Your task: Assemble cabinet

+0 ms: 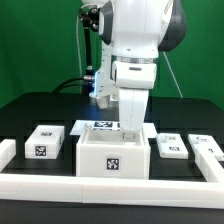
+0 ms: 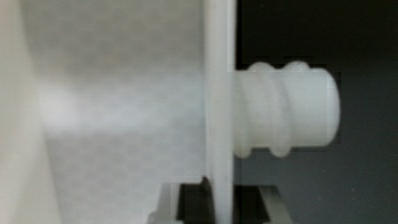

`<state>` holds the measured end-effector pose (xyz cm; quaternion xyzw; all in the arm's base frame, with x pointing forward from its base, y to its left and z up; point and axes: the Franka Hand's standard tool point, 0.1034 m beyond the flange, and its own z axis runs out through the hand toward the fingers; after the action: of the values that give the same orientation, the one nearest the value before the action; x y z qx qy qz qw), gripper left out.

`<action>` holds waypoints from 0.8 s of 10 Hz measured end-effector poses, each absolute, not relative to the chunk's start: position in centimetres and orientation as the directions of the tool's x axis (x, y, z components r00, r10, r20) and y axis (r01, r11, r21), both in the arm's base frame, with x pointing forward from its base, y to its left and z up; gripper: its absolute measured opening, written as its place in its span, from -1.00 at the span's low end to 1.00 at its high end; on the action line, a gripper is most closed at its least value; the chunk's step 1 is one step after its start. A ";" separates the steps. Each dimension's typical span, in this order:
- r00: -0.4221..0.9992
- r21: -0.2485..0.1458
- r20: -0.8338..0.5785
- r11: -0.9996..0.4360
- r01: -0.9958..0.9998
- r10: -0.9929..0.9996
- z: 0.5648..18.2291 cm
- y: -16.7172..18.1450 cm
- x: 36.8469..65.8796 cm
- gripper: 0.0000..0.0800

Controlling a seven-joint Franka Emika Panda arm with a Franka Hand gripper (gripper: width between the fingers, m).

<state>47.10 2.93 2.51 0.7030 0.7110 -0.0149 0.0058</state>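
The pincer (image 2: 214, 206) is clenched on a thin wall (image 2: 210, 90) of the cabinet (image 1: 112, 160), which stands directly beneath it on the table (image 1: 30, 105). A ribbed knob (image 2: 294, 108) projects from that wall just ahead of the pincer.

Arm (image 1: 135, 45): white, glossy, rounded housings. Joint cover (image 1: 172, 25) at 2 o'clock on the upper housing: dark grey. Cable (image 1: 90, 50) along the arm's 9 o'clock side: black. Indicator (image 1: 97, 90) at 8 o'clock: blue-lit. Lower link: white, boxy. Fingers (image 2: 253, 208): dark.
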 end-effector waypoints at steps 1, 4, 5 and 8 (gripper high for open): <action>-0.012 -0.013 -0.029 0.011 1.000 1.000 2.5 2.9 47.1 -0.93; -0.012 -0.011 -0.029 0.012 1.000 1.000 2.5 3.0 47.3 -0.93; -0.015 -0.004 -0.026 0.015 1.000 1.000 2.5 3.3 48.0 -0.93; -0.017 0.031 -0.007 0.017 0.999 1.000 2.6 5.7 51.1 -0.93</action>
<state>51.12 5.69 2.64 0.7010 0.7130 0.0088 0.0134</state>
